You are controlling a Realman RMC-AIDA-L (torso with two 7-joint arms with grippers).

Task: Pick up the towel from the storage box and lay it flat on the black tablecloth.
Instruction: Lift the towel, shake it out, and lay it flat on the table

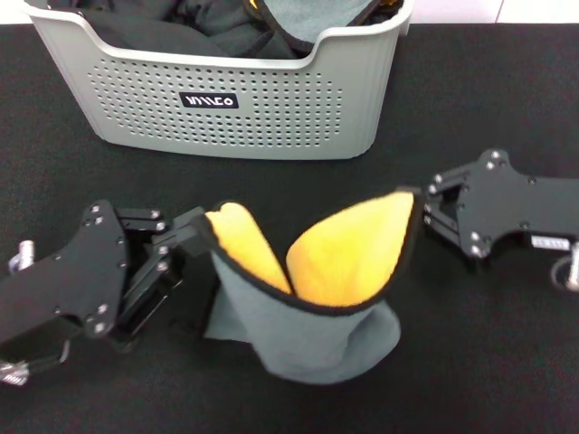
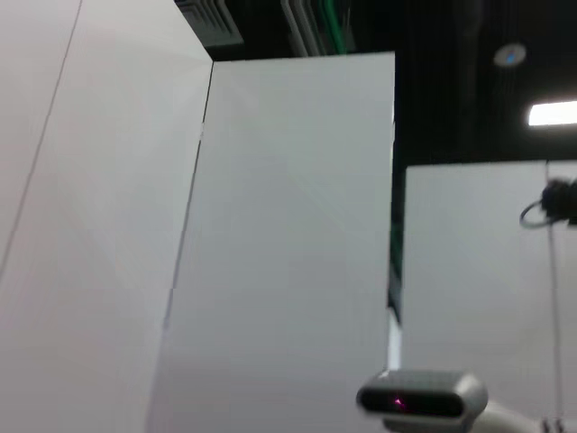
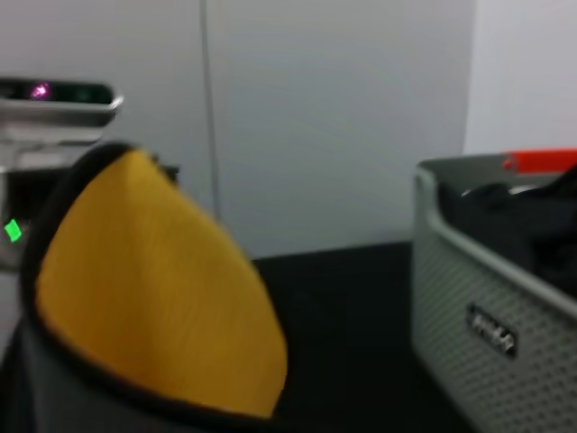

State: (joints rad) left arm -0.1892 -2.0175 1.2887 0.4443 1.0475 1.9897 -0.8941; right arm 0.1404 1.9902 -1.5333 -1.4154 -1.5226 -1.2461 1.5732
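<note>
Both grippers, left [image 1: 201, 228] and right [image 1: 423, 210], jaws closed on opposite hems of the towel [image 1: 312, 298], above the black tablecloth [image 1: 507, 344]; storage box [image 1: 226, 99] behind.

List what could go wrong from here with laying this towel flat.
1. The towel hangs between the left claw and right claw with its middle sagging in folds, so it may land bunched on the black tablecloth unless the corners are drawn apart.
2. The storage box stands close behind; spreading that way might catch its wall.
</note>
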